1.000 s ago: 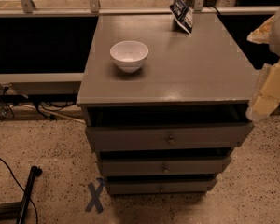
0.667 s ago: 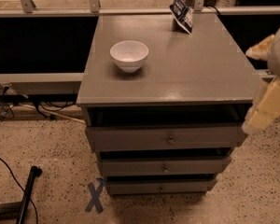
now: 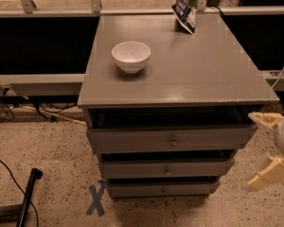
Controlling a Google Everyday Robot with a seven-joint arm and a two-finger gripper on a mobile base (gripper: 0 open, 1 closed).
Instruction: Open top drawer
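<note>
Open speckled floor [image 3: 57, 145] is seen in front of the grey cabinet and to its left, broken only by a blue tape cross [image 3: 97, 200] near the cabinet's lower left corner and a black pole [image 3: 28, 197] lying further left. The right side is taken up by the tool [image 3: 252, 151], which is held just off the cabinet's front right corner with its two pale fingers [image 3: 267, 120] spread wide and nothing between them. The counter [image 3: 203, 74] is flat and grey; a white bowl [image 3: 131, 56] is set towards its left, and a blue and white packet [image 3: 185, 14] is propped at the back edge, well apart from the bowl. A rail and dark panels are seen behind. The top drawer [image 3: 132, 140] is found directly under the counter, with a dark gap above its front, and its round knob [image 3: 173, 141] is centred, well to the left of the tool. Two narrower drawers [image 3: 146, 169] are stacked below it.
</note>
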